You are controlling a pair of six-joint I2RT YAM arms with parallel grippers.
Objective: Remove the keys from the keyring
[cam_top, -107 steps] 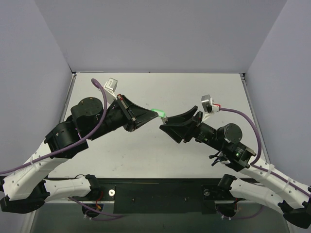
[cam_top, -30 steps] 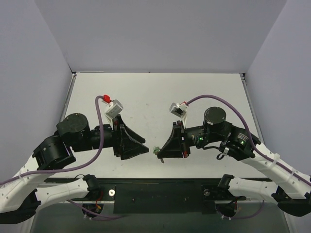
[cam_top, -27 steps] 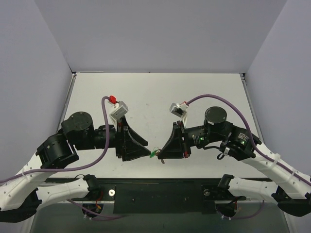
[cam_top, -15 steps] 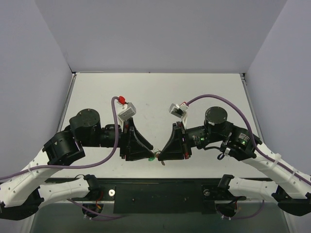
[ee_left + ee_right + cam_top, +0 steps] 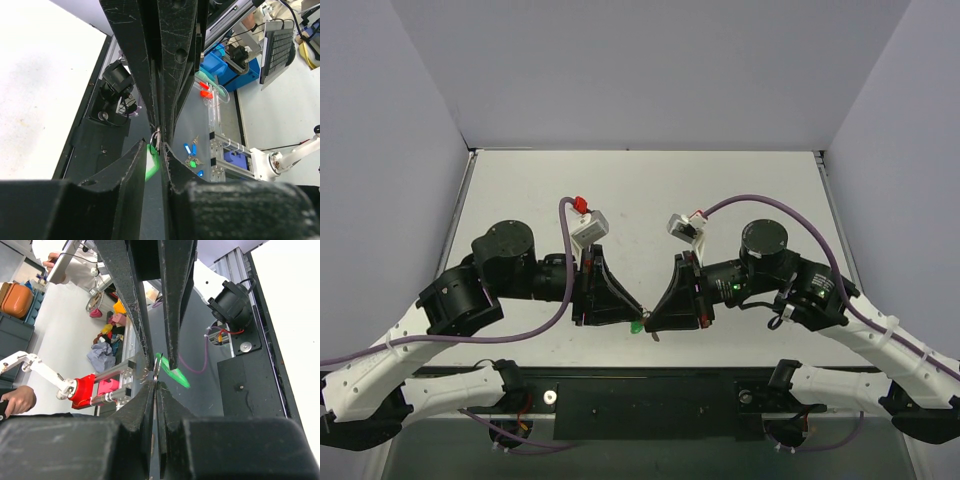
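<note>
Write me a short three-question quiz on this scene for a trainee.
1. True or false: the green keyring lies flat in the middle of the table.
2. Where do the left gripper and the right gripper meet? A: at the far edge. B: by the near edge, about midway across. C: against the left wall.
3. Fill in: seen from its own wrist camera, the right gripper is ___ (open or shut).
Key: 1 false; 2 B; 3 shut.

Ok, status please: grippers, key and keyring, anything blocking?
Left gripper closing on green keyring. Right gripper shut on key. Tips meet near front table edge; key not visibly off ring. Nothing blocking.
</note>
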